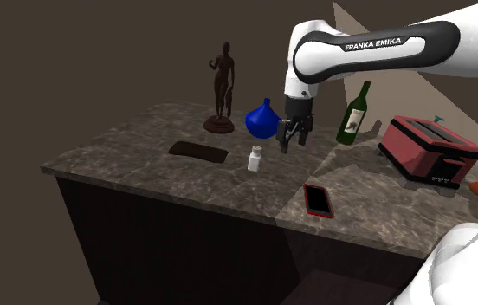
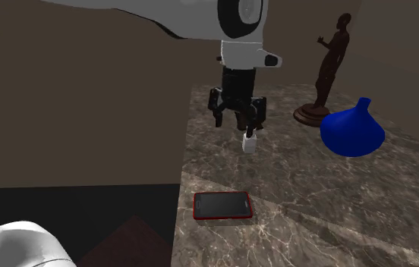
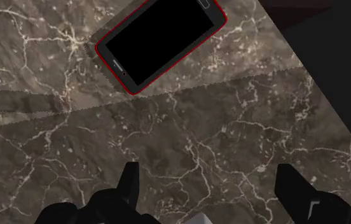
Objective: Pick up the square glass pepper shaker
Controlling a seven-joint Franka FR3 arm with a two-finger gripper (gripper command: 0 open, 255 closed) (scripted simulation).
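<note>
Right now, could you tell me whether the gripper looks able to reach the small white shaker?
Probably yes: the open gripper hangs close above the shaker, which stands free on the counter; the phone and the blue vase sit well clear of it.

You'll find the pepper shaker (image 1: 254, 158) drawn as a small, plain white piece, with a squarish body and a narrower cap on top. It stands upright on its base on the marbled tabletop (image 1: 142, 143), not tipped. In the shoulder view it sits just right of a dark flat mat (image 1: 198, 152) and near the blue vase (image 1: 263, 120). In the second exterior view the pepper shaker (image 2: 250, 142) stands beyond a red-edged phone (image 2: 222, 205). The tool (image 1: 292, 143), fingers spread, hangs close by without touching it.
</note>
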